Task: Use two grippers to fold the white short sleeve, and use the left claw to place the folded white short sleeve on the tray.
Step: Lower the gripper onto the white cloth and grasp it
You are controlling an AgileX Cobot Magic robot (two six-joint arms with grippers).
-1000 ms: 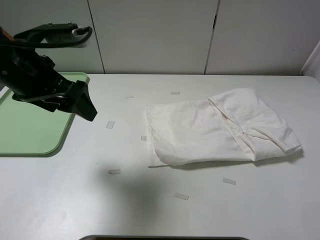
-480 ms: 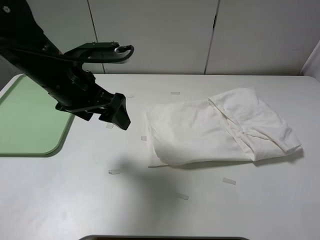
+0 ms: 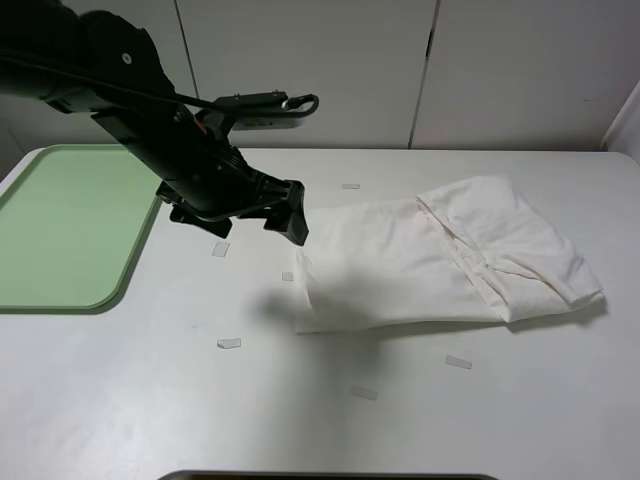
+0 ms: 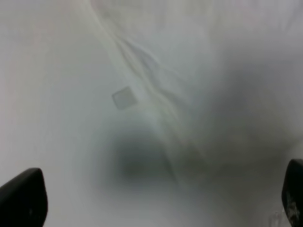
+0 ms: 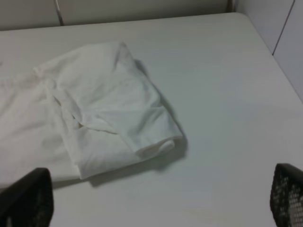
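Observation:
The white short sleeve (image 3: 440, 260) lies folded and wrinkled on the table, right of centre; it also fills the blurred left wrist view (image 4: 189, 71) and shows in the right wrist view (image 5: 104, 104). My left gripper (image 3: 290, 222) hangs open well above the shirt's left edge, nothing between its fingers (image 4: 23, 196). The pale green tray (image 3: 60, 235) sits at the far left, bare. My right gripper (image 5: 161, 201) is outside the high view; its fingertips (image 5: 28, 198) stand wide apart, open, short of the shirt.
Several small pale tape strips lie on the white table (image 3: 150, 400), such as one (image 3: 229, 343) in front of the left arm and one (image 3: 458, 362) below the shirt. A white panelled wall (image 3: 320, 70) runs behind the table.
The left arm has swung right from over the tray's edge to the shirt's left edge, its gripper staying open. The shirt and tray have not moved.

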